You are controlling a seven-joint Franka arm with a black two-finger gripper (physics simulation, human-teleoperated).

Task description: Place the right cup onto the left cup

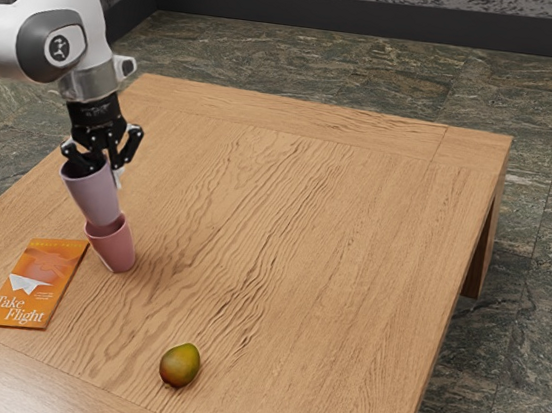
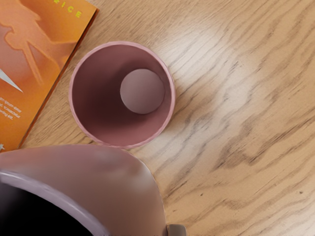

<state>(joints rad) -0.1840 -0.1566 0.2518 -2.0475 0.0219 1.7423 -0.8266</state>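
Observation:
My gripper (image 1: 100, 169) is at the rim of the lavender cup (image 1: 92, 194) in the exterior view, shut on this cup and holding it up, slightly tilted. The pink cup (image 1: 112, 245) stands on the table, its back rim overlapped by the held cup's lower end. In the wrist view the pink cup (image 2: 123, 93) shows its open mouth and inner bottom. Beside it, the large lavender cup (image 2: 93, 182) covers the lower edge, with a small part of a fingertip (image 2: 176, 230) at its side. Whether the cups touch is unclear.
An orange book (image 1: 37, 283) lies flat close to the pink cup; its corner (image 2: 44, 59) appears in the wrist view too. A green-red mango (image 1: 179, 365) rests farther along the wooden table (image 1: 322, 242).

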